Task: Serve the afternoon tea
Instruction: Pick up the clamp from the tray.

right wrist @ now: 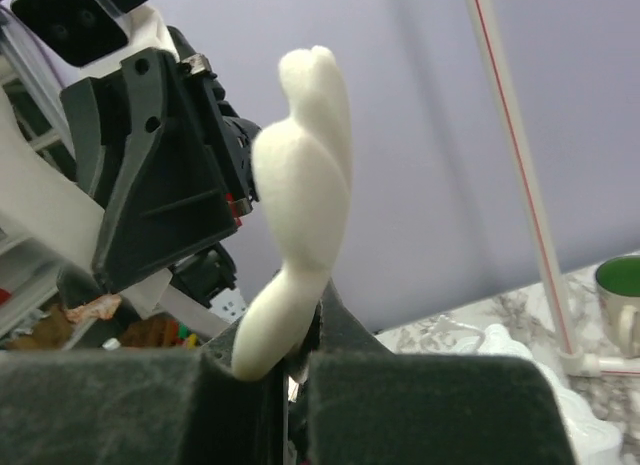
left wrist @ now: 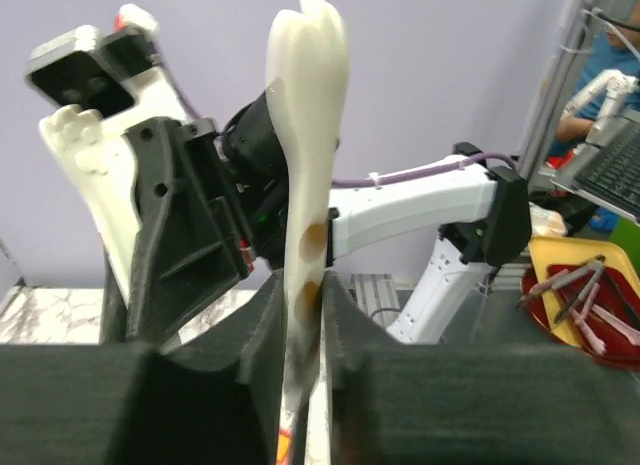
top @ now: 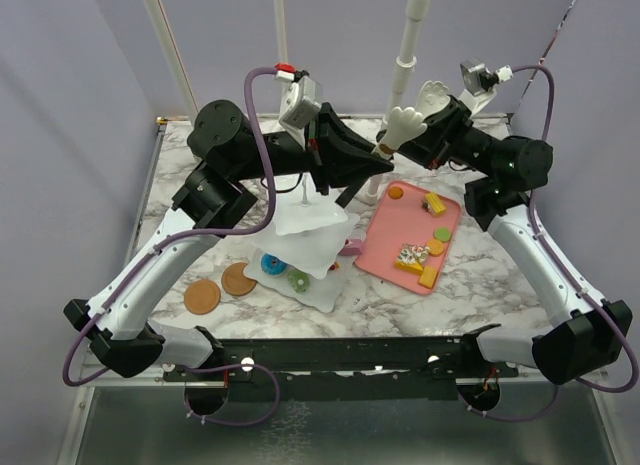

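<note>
Each pincer is closed tight on a white tool: the left pincer (left wrist: pixel 300 320) on a brown-spotted scalloped paddle (left wrist: pixel 305 135), the right pincer (right wrist: pixel 298 350) on a second paddle (right wrist: pixel 300 195). Both hover close together over the far end of the pink tray (top: pixel 400 225) of toy pastries (top: pixel 410 255), just right of the three-tier stand (top: pixel 310 220) at mid-bench (top: pixel 480 275). So near, the paddles could clash or twist in their narrow grips, and the left forearm crossing above the stand could tip it. Only the top view shows both stand and tray – only the right wrist view shows the green-lined mug (right wrist: pixel 620 285).

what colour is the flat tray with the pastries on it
The tray is pink; the top external view shows it best.
</note>
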Available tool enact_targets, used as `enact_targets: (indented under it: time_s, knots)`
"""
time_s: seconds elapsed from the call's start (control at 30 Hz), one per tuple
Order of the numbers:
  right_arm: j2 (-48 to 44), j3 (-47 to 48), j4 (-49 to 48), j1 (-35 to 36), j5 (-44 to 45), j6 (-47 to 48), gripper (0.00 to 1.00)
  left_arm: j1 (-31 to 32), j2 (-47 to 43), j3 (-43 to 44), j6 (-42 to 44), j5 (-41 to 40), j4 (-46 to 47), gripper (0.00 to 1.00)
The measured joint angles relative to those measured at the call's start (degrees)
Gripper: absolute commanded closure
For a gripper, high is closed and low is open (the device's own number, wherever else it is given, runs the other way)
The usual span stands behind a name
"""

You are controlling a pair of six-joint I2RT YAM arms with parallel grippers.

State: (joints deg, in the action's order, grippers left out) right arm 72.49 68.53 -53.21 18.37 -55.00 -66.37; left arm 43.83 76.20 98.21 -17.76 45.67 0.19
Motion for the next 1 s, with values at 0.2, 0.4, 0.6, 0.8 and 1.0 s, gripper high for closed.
enact_targets:
  time_s: [0.2, 0.4, 0.6, 0.8, 1.0]
  knots:
    - [-0.42, 12.63, 26.75, -1.01, -2.08, 17.29, 0.99, -5.05, -0.37, 0.46, 3.61, -3.80, 2.43, 0.07]
    - [-1.73, 24.20, 58.29, -1.05, 0.96, 38.93, 0.99, -5.14, -1.05, 1.07, 13.51, -4.07, -2.47, 0.01]
    - [1.77, 28.37, 80.43, -1.07, 9.01, 50.99, 0.99, -5.14, -1.60, 2.80, 37.40, -5.22, -13.31, 0.01]
    - [9.62, 32.26, 95.30, 0.02, 18.25, 54.99, 0.99, -4.59, -7.50, -4.70, 71.71, -7.30, -18.73, 0.01]
    - [11.54, 37.42, 104.19, 2.80, 26.97, 57.37, 0.99, -0.70, -10.25, -9.84, 97.18, -9.49, -26.36, 0.01]
